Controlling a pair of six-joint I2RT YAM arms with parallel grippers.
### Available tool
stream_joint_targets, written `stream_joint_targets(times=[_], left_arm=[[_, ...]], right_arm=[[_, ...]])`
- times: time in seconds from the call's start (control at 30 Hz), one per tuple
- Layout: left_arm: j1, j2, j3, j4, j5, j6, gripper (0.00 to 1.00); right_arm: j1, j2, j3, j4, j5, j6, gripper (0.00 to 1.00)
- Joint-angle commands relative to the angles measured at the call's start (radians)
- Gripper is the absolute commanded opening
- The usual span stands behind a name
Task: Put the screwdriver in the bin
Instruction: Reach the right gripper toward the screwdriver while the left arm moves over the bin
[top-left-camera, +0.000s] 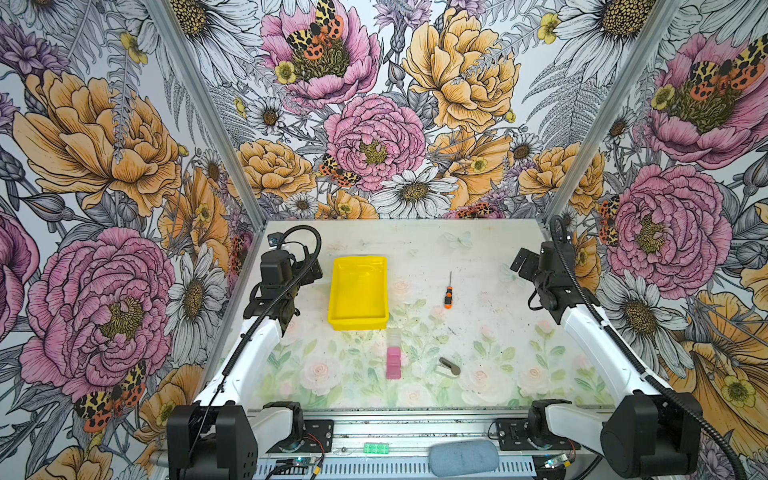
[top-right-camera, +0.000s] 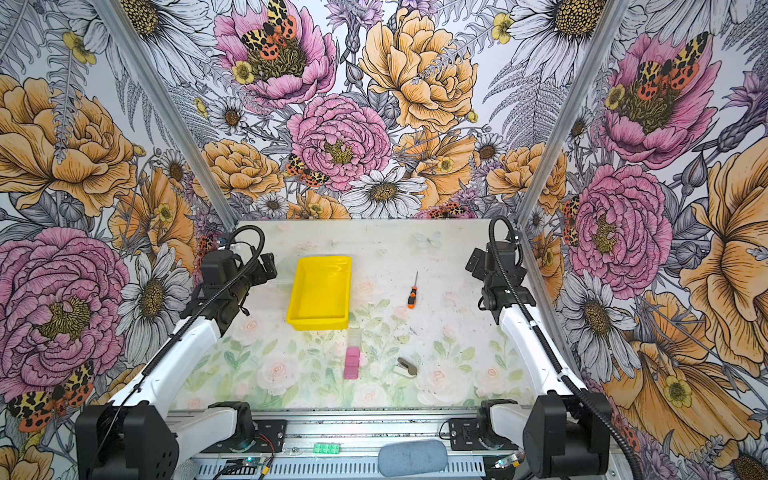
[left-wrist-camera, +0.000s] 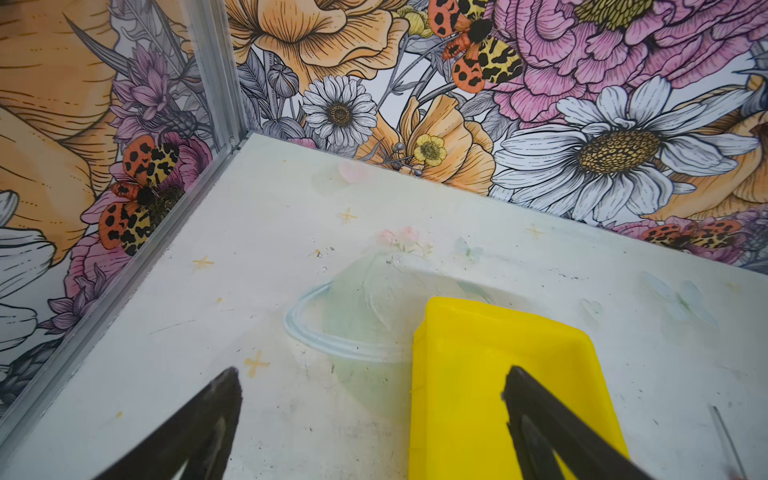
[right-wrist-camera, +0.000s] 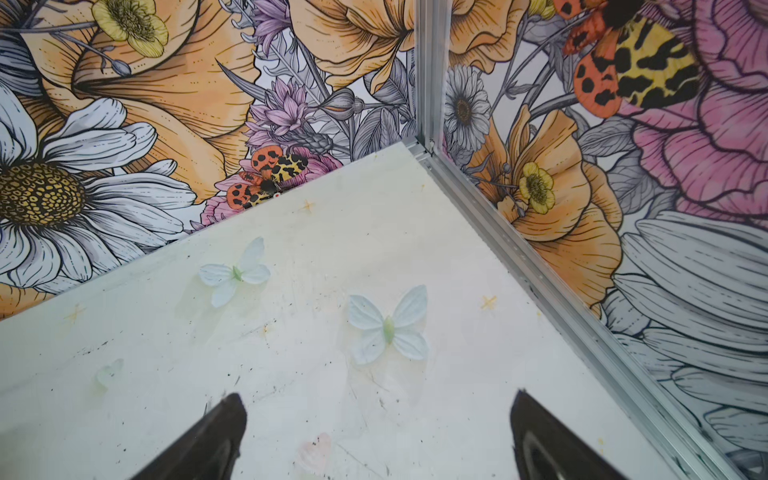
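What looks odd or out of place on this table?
Nothing stands out. The screwdriver lies flat on the table, apart from the bin, which sits upright and empty. Nothing looks spilled or broken.

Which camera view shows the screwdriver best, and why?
Both top views: the screwdriver lies whole, handle and shaft clear. Left wrist view catches only a shaft sliver at its edge; right wrist view shows none.

Nothing to read anywhere here, no label, brand, number or sign legible on anything in view, from the wall panels down to the front rail
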Motion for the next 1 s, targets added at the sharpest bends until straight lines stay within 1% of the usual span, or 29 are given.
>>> stream_joint_targets(times=[0.0, 0.07, 0.23, 0.4, 0.5, 0.6, 0.8, 0.97], left_arm=[[-0.018, 0.026, 0.064, -0.182, 0.105, -0.09, 0.99], [-0.04, 0.035, 0.083, -0.201, 0.142, -0.111, 0.99], [-0.116, 0.046, 0.121, -0.233, 0.146, -0.132, 0.99], [-0.138, 0.082, 0.183, -0.306, 0.213, -0.154, 0.99], [-0.172, 0.11, 0.23, -0.38, 0.233, -0.14, 0.99], [-0.206, 0.111, 0.249, -0.416, 0.267, -0.138, 0.99], [-0.287, 0.088, 0.238, -0.427, 0.309, -0.173, 0.99], [-0.367, 0.097, 0.229, -0.427, 0.334, -0.188, 0.99]], right_arm=[[0.031, 0.017, 0.053, -0.134, -0.049, 0.04, 1.0], [0.059, 0.027, 0.078, -0.167, -0.018, 0.039, 1.0], [0.12, 0.134, 0.204, -0.333, 0.026, 0.071, 1.0], [0.202, 0.208, 0.271, -0.428, 0.034, 0.131, 1.0], [0.239, 0.254, 0.298, -0.456, 0.017, 0.175, 1.0], [0.273, 0.306, 0.33, -0.471, -0.004, 0.199, 1.0], [0.319, 0.426, 0.404, -0.472, -0.069, 0.219, 0.99], [0.335, 0.511, 0.449, -0.471, -0.105, 0.213, 0.99]])
